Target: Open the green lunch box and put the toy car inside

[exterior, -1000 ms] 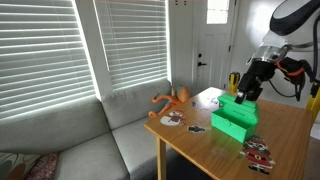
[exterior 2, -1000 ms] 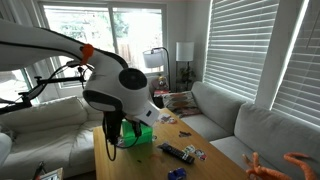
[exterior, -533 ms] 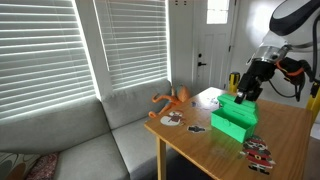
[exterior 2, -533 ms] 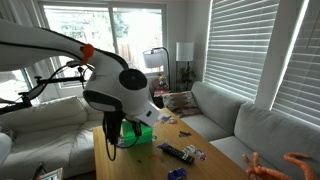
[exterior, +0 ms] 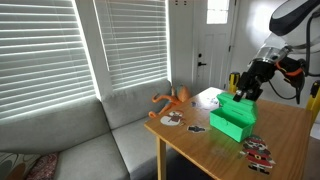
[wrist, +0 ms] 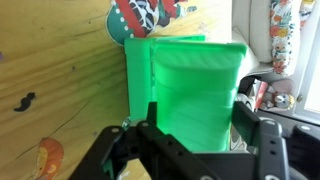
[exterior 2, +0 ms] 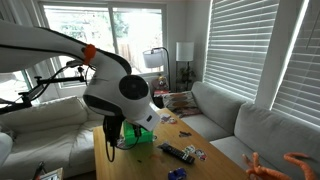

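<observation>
Grips the raised lid of the green lunch box between the fingers, set part-way apart, one against each side edge of the lid. Comes down onto the green lunch box from above at a tilt, with the arm bending up and away behind it. Places the green lunch box near the middle of the tabletop.

Hidden in an exterior view: the fingers and most of the green lunch box, behind the bulky arm. Cut off in the wrist view: the near end of the green lunch box, under the fingers. Too small to identify: flat printed things beside the green lunch box. Can single out the toy car apart from them.
</observation>
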`<action>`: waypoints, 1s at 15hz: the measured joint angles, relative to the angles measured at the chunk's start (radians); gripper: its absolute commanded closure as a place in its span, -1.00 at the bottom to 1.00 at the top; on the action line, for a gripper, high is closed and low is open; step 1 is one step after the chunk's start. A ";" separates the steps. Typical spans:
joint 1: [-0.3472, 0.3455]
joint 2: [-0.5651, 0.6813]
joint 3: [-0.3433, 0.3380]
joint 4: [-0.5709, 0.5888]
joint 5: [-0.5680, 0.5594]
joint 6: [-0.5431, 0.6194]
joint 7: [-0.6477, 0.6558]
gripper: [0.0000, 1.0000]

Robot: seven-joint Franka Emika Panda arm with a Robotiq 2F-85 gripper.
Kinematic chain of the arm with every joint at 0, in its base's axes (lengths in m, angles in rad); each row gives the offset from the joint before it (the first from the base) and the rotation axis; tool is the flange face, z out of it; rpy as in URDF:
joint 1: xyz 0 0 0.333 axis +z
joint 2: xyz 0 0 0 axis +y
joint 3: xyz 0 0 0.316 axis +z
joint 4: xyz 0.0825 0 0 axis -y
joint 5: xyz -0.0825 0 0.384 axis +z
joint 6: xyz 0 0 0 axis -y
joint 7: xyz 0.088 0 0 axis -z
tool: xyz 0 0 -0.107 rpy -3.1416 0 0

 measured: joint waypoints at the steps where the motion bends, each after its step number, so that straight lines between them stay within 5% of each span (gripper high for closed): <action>1: -0.004 0.003 -0.001 0.000 0.022 -0.007 -0.009 0.00; 15: -0.100 0.088 -0.037 0.001 0.246 -0.150 -0.231 0.00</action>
